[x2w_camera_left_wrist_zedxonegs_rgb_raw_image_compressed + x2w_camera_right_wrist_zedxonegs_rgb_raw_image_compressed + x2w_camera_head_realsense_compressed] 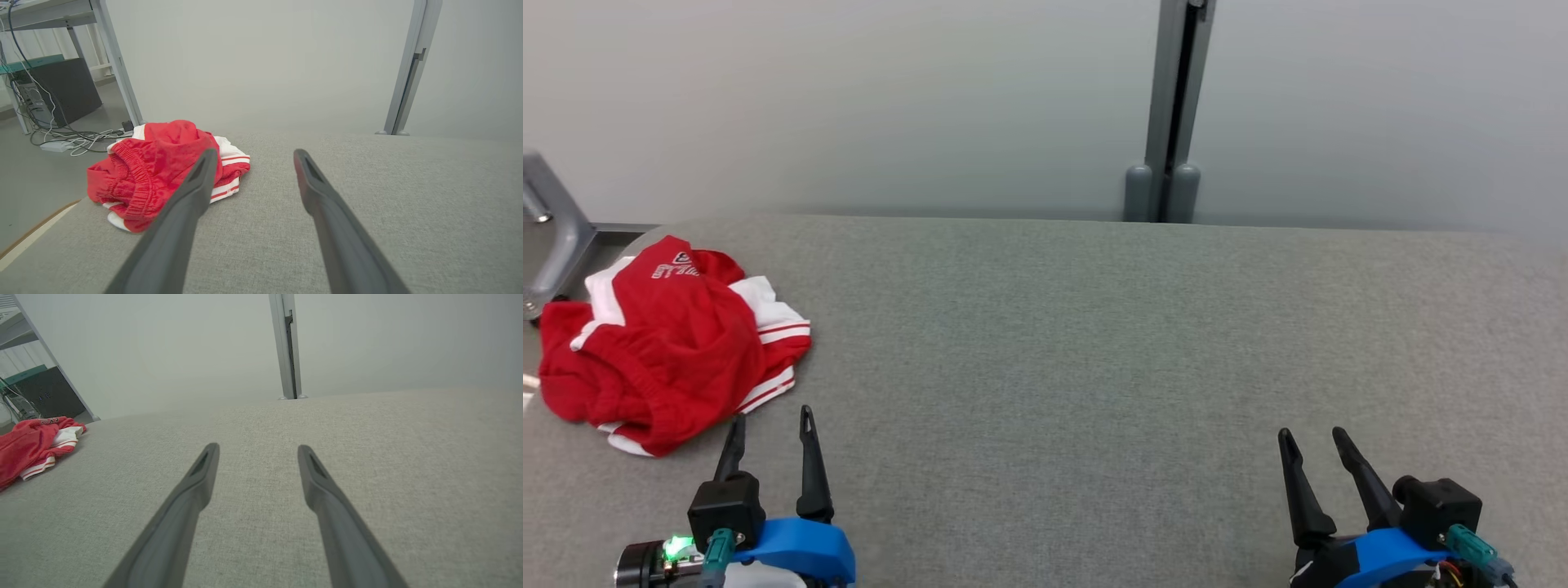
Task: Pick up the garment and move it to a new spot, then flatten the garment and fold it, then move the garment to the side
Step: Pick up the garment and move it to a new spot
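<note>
The garment [670,343] is a crumpled red piece with white panels and stripes, heaped at the far left of the grey fabric table [1094,343], partly over its left edge. My left gripper [772,418] stands open just in front of and to the right of it, empty. The left wrist view has the garment [155,171] ahead and left of the open fingers [196,183]. At the lower right my right gripper [1311,434] is open and empty, far from the cloth. The right wrist view catches the garment [28,445] at its left edge.
A pale wall with a grey vertical post [1172,114] stands behind the table. A grey metal frame leg [556,229] is off the table's left. The left wrist view shows floor cables [73,139] and a dark box [65,90] under a bench.
</note>
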You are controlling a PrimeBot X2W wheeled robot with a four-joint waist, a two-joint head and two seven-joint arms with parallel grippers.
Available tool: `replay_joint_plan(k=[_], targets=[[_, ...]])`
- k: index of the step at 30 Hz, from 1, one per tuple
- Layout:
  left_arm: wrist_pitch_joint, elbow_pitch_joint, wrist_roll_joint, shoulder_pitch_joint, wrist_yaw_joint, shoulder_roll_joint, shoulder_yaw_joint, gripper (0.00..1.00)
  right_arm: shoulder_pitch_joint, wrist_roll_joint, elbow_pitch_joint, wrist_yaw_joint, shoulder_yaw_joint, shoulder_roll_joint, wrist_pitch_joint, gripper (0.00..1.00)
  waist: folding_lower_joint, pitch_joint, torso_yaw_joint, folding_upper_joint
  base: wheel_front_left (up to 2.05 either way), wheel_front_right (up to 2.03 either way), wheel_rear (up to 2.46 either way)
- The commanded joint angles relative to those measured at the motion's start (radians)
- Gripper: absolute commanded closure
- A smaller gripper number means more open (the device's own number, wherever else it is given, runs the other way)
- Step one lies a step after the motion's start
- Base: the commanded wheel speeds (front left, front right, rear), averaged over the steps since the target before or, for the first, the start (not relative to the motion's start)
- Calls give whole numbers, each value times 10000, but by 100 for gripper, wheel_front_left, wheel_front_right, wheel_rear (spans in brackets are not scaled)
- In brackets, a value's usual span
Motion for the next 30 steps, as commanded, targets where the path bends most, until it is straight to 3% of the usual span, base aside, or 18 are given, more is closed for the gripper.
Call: replay_joint_plan(k=[1, 30], targets=[[-29, -49, 42, -134, -43, 73, 10, 0, -15, 98, -34, 5, -20, -65, -31, 0, 0, 52, 288, 0, 0, 0, 0], [-28, -166, -315, -177, 85, 694, 384, 0, -161, -7, -67, 5, 91, -67, -31, 0, 0, 252, 4110, 0, 0, 0, 0]])
